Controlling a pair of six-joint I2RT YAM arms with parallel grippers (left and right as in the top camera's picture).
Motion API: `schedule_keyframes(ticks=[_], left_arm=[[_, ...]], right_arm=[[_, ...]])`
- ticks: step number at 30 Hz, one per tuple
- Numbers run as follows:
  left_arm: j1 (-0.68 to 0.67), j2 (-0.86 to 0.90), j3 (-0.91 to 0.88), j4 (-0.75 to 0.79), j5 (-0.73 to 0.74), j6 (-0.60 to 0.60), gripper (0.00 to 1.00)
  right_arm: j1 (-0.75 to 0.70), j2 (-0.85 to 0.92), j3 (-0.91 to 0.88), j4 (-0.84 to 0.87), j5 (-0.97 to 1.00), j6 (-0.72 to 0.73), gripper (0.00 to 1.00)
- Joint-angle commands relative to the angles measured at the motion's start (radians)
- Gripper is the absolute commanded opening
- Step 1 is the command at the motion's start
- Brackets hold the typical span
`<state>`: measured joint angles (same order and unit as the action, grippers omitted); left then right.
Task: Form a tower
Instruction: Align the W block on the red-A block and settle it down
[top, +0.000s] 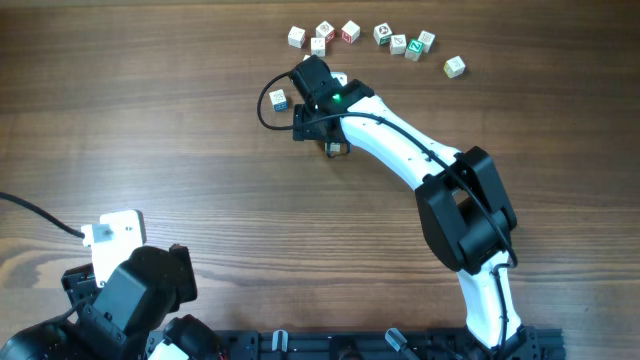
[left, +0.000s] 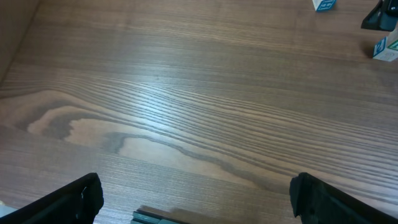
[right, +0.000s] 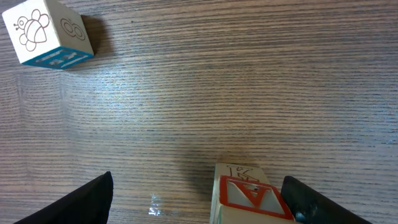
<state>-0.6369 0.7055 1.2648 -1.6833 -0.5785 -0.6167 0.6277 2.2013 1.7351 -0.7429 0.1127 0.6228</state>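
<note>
The tower rises at the bottom of the right wrist view. Its red-framed face carries a red letter V, and a pale greenish side shows below. My right gripper is open around it: the right finger is close beside it, the left finger far off. Overhead, that gripper covers most of the tower, with only a white corner peeking out. My left gripper is open over bare wood with nothing between its fingers. The left arm sits at the near left corner.
A loose cube with a bee drawing and blue base lies left of the right gripper, also overhead. Several more loose cubes lie in a row at the far edge. The left wrist view shows a green-marked cube at its right edge.
</note>
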Motion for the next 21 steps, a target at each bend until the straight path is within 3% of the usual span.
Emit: schedule_keyframes(ticks=[1, 21], left_arm=[[0.000, -0.003, -0.003, 0.001, -0.010, -0.020, 1.00], [0.000, -0.003, -0.003, 0.001, -0.010, -0.020, 1.00]], right_arm=[[-0.003, 0.021, -0.009, 0.003, -0.002, -0.018, 0.86], [-0.003, 0.021, -0.009, 0.010, -0.009, -0.022, 0.86]])
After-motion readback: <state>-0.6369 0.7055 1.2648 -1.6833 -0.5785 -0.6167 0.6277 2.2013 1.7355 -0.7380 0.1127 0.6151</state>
